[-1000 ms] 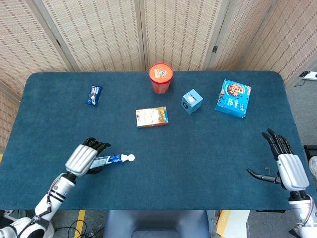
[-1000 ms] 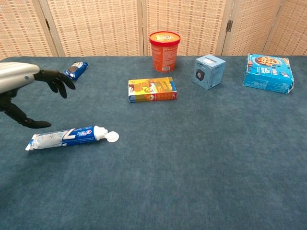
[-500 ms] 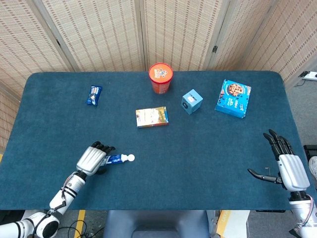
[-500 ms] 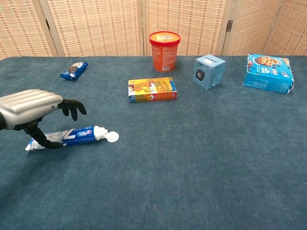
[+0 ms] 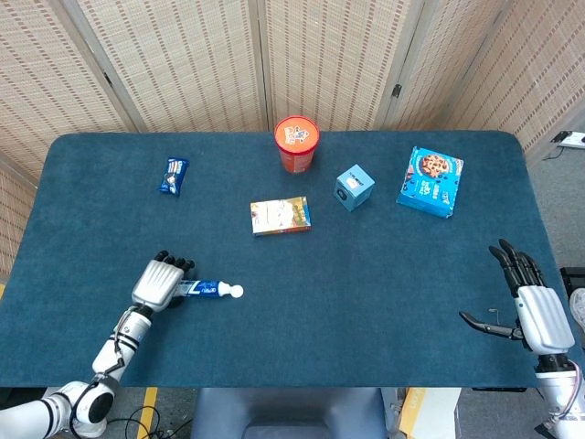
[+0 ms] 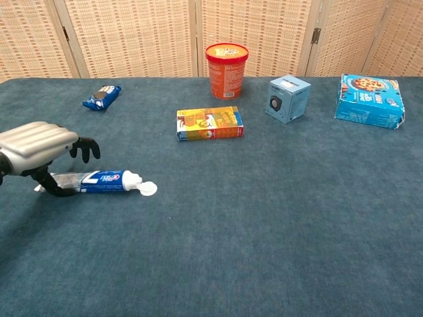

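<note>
My left hand (image 6: 41, 146) curls over the tail end of the toothpaste tube (image 6: 99, 181), closing around it on the counter (image 6: 264, 218). My right hand (image 5: 530, 306) rests spread apart, holding nothing.

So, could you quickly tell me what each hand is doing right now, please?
Left hand: closing around the toothpaste tube on the table.
Right hand: open, holding nothing.
</note>
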### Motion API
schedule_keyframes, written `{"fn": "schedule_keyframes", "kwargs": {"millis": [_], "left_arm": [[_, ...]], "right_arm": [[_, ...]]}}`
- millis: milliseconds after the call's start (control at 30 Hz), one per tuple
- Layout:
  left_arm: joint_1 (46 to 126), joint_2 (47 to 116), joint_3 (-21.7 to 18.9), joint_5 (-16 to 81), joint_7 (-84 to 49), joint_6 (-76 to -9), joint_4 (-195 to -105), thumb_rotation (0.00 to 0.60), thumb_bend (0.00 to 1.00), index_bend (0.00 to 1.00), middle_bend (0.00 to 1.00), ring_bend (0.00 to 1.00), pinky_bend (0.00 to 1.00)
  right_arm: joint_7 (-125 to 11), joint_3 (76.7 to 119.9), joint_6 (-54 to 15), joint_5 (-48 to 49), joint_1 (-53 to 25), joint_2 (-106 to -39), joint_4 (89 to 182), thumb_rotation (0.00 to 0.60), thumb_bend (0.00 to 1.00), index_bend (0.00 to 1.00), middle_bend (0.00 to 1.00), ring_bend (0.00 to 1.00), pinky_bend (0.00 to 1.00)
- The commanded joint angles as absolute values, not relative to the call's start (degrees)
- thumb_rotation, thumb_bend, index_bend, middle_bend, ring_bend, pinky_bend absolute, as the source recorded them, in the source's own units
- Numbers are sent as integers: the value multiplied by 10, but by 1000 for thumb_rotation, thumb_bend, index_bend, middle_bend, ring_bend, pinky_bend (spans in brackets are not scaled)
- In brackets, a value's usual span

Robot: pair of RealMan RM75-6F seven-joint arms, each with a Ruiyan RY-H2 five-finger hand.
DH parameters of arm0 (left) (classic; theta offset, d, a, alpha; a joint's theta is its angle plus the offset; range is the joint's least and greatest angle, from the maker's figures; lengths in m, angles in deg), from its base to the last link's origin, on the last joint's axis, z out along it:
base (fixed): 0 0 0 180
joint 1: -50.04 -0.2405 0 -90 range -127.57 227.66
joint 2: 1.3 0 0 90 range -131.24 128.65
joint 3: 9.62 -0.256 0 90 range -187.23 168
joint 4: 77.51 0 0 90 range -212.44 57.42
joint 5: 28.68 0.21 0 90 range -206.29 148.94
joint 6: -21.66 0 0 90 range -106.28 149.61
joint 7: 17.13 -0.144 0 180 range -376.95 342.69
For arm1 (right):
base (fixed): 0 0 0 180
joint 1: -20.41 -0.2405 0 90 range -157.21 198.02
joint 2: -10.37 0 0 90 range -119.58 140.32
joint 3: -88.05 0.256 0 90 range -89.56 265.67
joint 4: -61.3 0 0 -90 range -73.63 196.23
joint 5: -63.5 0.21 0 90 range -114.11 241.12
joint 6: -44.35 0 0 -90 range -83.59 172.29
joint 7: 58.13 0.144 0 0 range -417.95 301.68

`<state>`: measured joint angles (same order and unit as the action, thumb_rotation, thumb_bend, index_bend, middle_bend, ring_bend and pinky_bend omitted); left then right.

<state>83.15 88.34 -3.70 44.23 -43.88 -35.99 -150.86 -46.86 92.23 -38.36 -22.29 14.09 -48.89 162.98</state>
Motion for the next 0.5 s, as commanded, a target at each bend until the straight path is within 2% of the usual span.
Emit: {"fn": "schedule_keyframes", "kwargs": {"millis": [33,200,333,500], "left_arm": [[835,882,-32,435,-433,-356,-1506,600,228,314,393,370,250],[838,856,-22,394,-379,-308,-1554,600,230,348,420,386,262],[843,854,-25,391,-386,-308,-1558,600,233,351,443,401,269],[845,861,-28,389,-388,-314,-1551,600,321,372,470,420,284]], "right_arm": [[-469,922,-383,-222,141,-489,1629,324,0,0,0,0,0],[-466,922,-383,-221,142,-490,1627,324,0,0,0,0,0],[-465,923,-381,-220,142,-489,1627,324,0,0,0,0,0],[-463,924,-381,-217,143,-490,1625,324,0,0,0,0,0]]}}
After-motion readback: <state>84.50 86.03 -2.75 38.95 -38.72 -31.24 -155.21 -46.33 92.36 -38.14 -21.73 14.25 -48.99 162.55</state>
